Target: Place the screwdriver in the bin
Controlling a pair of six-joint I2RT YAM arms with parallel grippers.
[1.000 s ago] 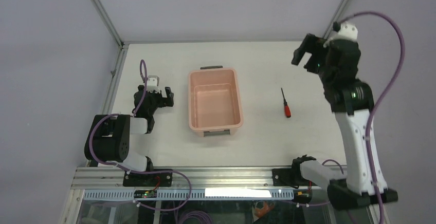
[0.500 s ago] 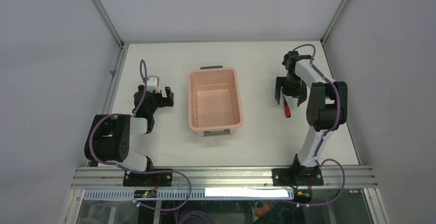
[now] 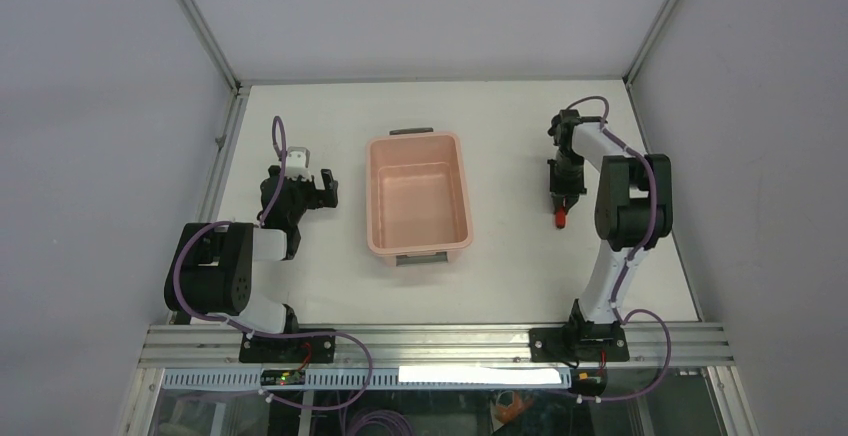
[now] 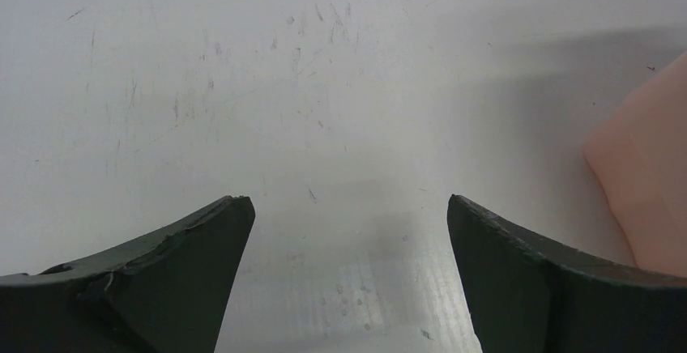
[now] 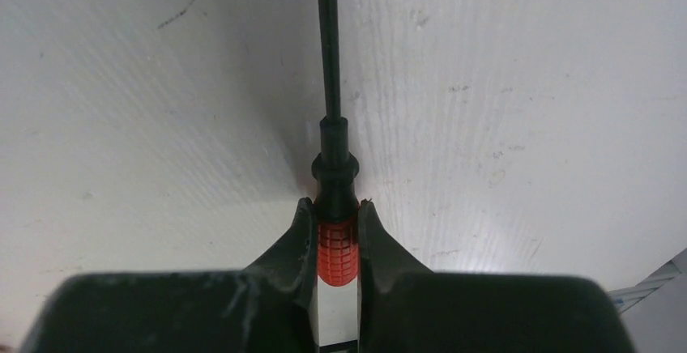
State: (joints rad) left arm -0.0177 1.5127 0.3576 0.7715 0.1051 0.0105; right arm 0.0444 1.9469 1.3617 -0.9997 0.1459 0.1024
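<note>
The screwdriver (image 5: 335,248) lies on the white table, its red ribbed handle pinched between my right gripper's (image 5: 335,207) jaws and its thin dark shaft pointing away from the wrist camera. From above, the right gripper (image 3: 560,196) sits low over the table right of the bin, with the red handle end (image 3: 562,221) poking out below it. The salmon-pink bin (image 3: 418,241) stands in the table's middle and holds nothing. Left of the bin my left gripper (image 3: 322,182) rests open, its fingers (image 4: 202,240) wide apart over bare table.
The bin's pink corner (image 4: 648,183) shows at the right edge of the left wrist view. Metal frame rails (image 3: 225,156) border the table's left side, and grey walls enclose the workspace on three sides.
The right arm swung down from high at the back right to the screwdriver and its jaws closed on the red handle. The left arm and the bin have not moved.
</note>
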